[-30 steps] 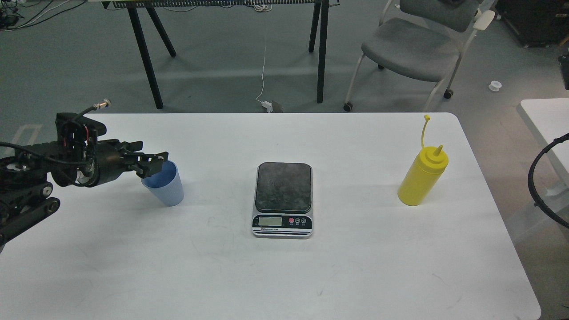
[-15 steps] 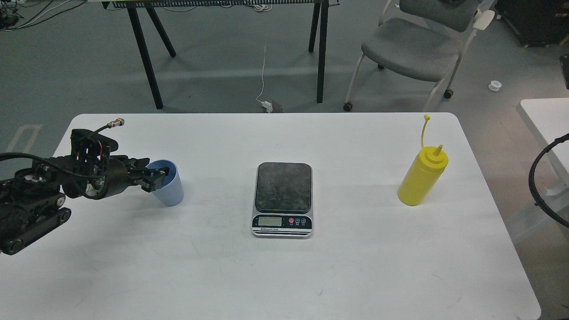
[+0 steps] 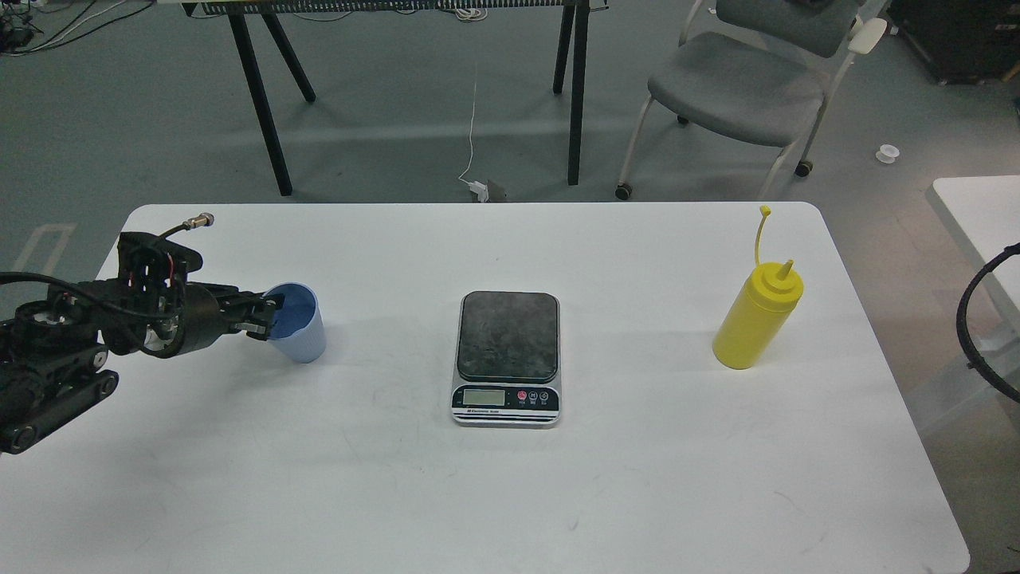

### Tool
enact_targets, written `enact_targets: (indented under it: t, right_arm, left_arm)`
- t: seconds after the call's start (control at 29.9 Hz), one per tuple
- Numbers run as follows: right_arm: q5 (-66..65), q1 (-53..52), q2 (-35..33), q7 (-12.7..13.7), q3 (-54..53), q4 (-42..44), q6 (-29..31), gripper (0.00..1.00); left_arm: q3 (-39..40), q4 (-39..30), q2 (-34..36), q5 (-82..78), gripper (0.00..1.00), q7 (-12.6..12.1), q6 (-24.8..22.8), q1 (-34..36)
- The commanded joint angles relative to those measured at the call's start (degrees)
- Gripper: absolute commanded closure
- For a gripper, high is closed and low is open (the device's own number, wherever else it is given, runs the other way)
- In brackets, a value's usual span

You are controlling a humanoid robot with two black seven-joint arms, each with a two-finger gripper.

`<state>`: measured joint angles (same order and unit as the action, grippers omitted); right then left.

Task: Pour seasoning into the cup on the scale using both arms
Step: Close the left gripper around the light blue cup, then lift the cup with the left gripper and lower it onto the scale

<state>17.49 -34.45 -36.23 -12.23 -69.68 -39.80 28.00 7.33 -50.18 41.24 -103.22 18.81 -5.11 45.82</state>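
The light-blue cup (image 3: 301, 333) stands at the table's left. My left gripper (image 3: 264, 316) reaches it from the left and grips its left wall, one finger (image 3: 270, 303) over the rim and the other outside. The scale (image 3: 508, 357) lies flat at the table's middle, its platform bare. The yellow seasoning bottle (image 3: 756, 321) stands upright at the right, nozzle open, cap strap sticking up. My right gripper is out of view; only a black cable loop (image 3: 976, 335) shows at the right edge.
The white table (image 3: 510, 494) ends close behind the bottle at its rounded back right corner. A second white table (image 3: 976, 207) stands to the right. A grey chair (image 3: 741, 80) and black table legs (image 3: 263, 104) stand on the floor behind.
My left gripper came down from above the cup's rim and closed on its left wall. The cup shifted slightly. Scale and bottle have not moved.
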Motion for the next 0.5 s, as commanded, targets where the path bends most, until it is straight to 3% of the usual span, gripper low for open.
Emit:
enact_targets:
  t: [0.0,0.13,0.27,0.47]
  right_arm:
    - [0.0,0.0,-0.3,0.0,-0.5,0.0,0.0,0.0]
    - [0.0,0.1,-0.5,0.0,-0.5,0.0,0.0,0.0]
    - [0.0,0.4,-0.8,0.0,-0.6,0.0,0.0,0.0]
    - [0.0,1.1,-1.4,0.0,-0.6,0.0,0.0,0.0]
  left_arm:
    - [0.5,-1.8,0.2,0.0,1.0,0.4,-0.2,1.2]
    - [0.4,-9.0,2.3,0.8,1.0,0.4,-3.0,6.2]
    - [0.6,-15.7,2.8,1.7,1.0,-0.3,-10.2,12.6]
    - [0.2,-18.5,-4.6,1.5,1.0,-3.0,-17.4,18.3]
